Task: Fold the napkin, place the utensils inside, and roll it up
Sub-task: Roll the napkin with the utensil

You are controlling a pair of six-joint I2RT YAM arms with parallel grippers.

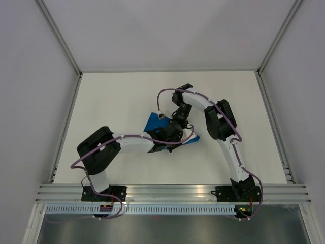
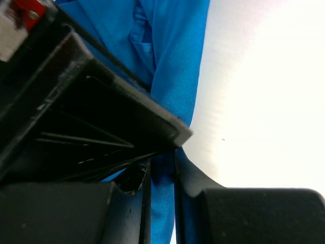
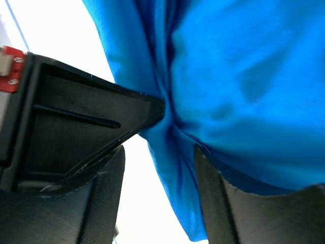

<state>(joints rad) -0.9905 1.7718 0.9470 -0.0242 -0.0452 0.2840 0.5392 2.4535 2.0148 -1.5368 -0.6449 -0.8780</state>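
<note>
The bright blue napkin (image 1: 151,122) lies bunched in the middle of the table, mostly hidden under both grippers. My left gripper (image 1: 175,133) is shut on a fold of it. In the left wrist view the cloth (image 2: 175,61) runs down between the nearly closed jaws of the gripper (image 2: 161,175). My right gripper (image 1: 179,119) is right behind it over the cloth. In the right wrist view its jaws (image 3: 157,168) stand apart, with a hanging fold of napkin (image 3: 244,76) lying against the right finger (image 3: 223,208). No utensils are in view.
The white table (image 1: 111,101) is bounded by metal rails at the left (image 1: 63,132), right (image 1: 274,127) and near (image 1: 172,192) edges, with grey walls behind. The two arms cross close together over the napkin.
</note>
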